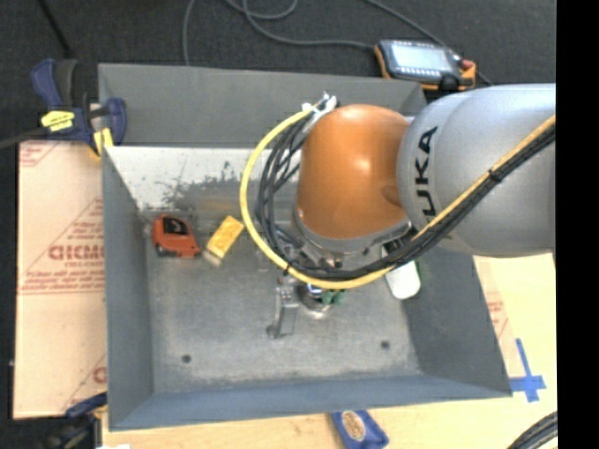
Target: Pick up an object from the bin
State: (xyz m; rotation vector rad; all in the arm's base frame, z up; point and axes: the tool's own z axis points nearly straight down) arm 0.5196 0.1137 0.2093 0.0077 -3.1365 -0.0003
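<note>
Gripper down at the middle of the grey metal bin floor, over bare metal; we can't tell if it's clenched or released. White plastic cylinder near it, toward the right wall. Farther back, toward the left wall: yellow rectangular block just beside orange-and-black tape measure.
</note>
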